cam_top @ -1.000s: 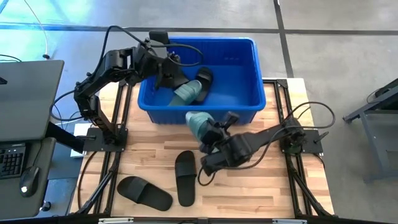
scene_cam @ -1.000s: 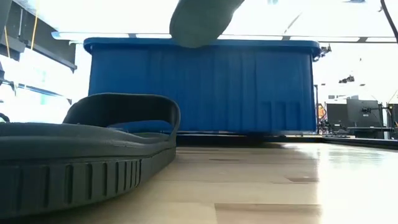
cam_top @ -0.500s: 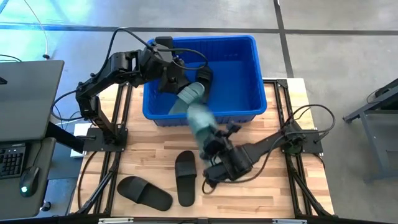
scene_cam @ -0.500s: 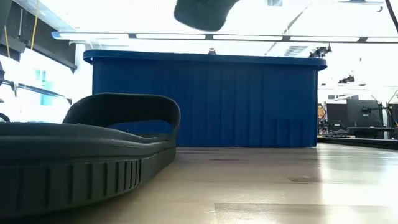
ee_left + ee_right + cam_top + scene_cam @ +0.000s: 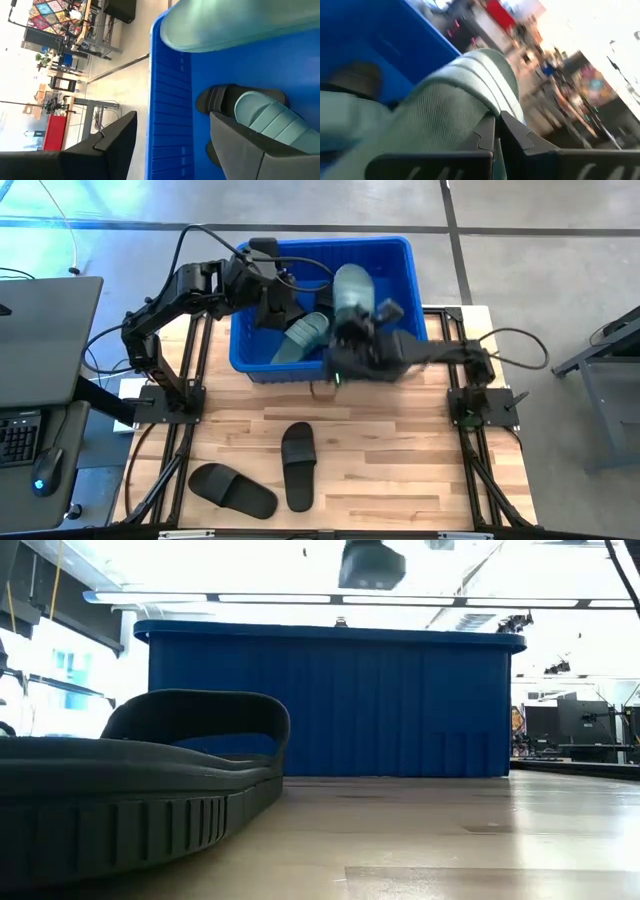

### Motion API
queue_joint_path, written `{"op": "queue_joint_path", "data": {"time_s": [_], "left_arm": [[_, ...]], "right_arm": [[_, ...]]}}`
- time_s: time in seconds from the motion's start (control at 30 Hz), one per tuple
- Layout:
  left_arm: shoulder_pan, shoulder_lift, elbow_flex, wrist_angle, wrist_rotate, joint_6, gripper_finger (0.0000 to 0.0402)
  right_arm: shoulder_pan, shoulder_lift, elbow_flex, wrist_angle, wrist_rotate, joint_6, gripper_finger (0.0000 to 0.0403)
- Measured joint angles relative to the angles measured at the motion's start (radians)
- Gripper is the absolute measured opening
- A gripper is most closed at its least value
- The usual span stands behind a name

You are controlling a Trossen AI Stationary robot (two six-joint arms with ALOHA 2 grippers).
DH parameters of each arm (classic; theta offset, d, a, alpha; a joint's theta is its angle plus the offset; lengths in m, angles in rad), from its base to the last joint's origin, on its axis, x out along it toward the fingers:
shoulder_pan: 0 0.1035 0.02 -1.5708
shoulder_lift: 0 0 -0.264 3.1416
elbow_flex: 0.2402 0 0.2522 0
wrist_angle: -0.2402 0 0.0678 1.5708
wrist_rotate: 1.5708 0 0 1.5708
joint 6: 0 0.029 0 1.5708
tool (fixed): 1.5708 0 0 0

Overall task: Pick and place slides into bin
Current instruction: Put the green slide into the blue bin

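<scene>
Right hand [image 5: 352,330] is above the near half of the large bright blue ribbed plastic bin [image 5: 400,260], fingers clamped on a muted sage green rubber slide [image 5: 352,288]. In the right wrist view the two dark fingers [image 5: 482,136] are pinched close together on the ribbed green rubber [image 5: 465,90] of that sandal. The held slide is raised over the bin interior, toe pointing toward the far wall.

Left hand [image 5: 285,312] is above the bin at its left part, fingers spread apart. In the left wrist view one finger [image 5: 117,137] shows against the floor outside the bin, the other [image 5: 240,142] sits over the second sage green slide [image 5: 267,120], which lies on the bin floor [image 5: 305,335]. A black rubber slide [image 5: 220,97] lies beside it in the bin, touching it.

On the light wooden desk [image 5: 400,470], two more black slides: one [image 5: 298,464] lying lengthwise near the middle, another [image 5: 232,489] angled near the front left corner. They are near each other, not touching. Low view shows one black slide [image 5: 140,790] close up, the bin wall [image 5: 330,700] behind it.
</scene>
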Motion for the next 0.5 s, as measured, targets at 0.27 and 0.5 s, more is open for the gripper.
{"op": "queue_joint_path", "data": {"time_s": [0.27, 0.5], "left_arm": [[-0.001, 0.000, 0.000, -0.005, -0.046, 0.000, 0.0232], [-0.001, 0.000, 0.000, -0.035, -0.071, 0.009, 0.0227]], "right_arm": [[-0.320, 0.064, 0.000, 0.026, -0.303, -0.046, 0.0000], [-0.481, 0.187, 0.000, 0.035, -0.429, -0.126, 0.0000]]}}
